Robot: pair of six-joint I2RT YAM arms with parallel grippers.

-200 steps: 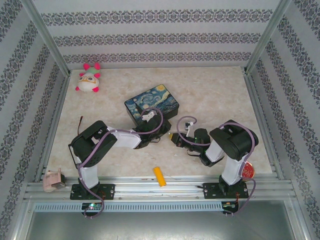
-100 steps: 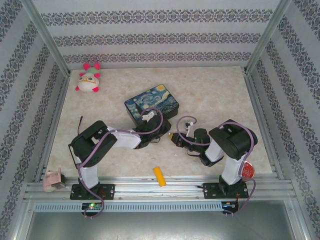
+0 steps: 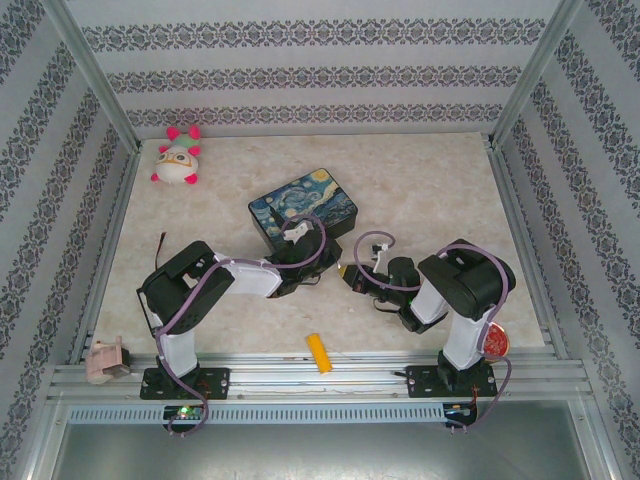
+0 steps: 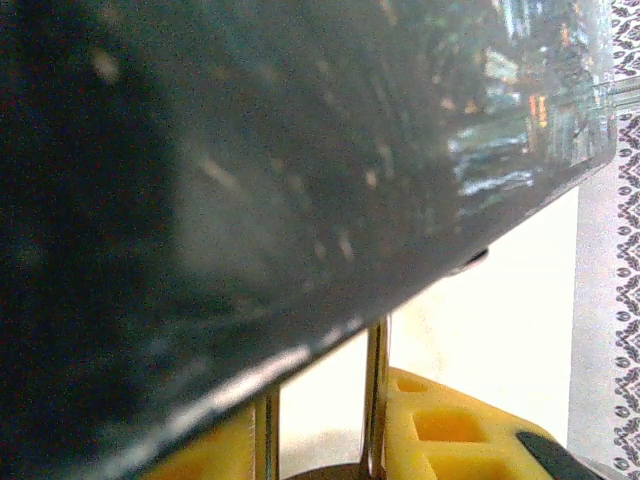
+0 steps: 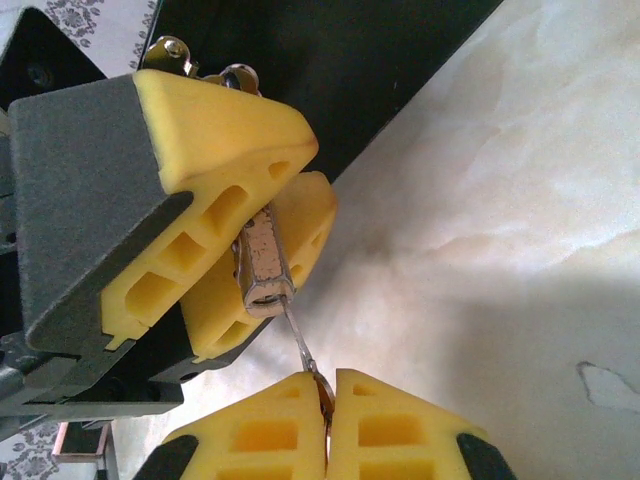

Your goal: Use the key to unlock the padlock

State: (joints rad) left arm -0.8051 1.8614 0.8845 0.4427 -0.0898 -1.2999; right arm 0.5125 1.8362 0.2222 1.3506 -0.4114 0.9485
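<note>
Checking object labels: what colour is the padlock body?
Brass; the padlock shows best in right wrist view.

Left of centre in the right wrist view, the small brass padlock point(image 5: 262, 262) stands on end, clamped between the left pincer's point(image 5: 288, 205) yellow pads. The thin silvery key point(image 5: 300, 345) slants from the padlock's lower end down into the closed right pincer point(image 5: 331, 400).
</note>
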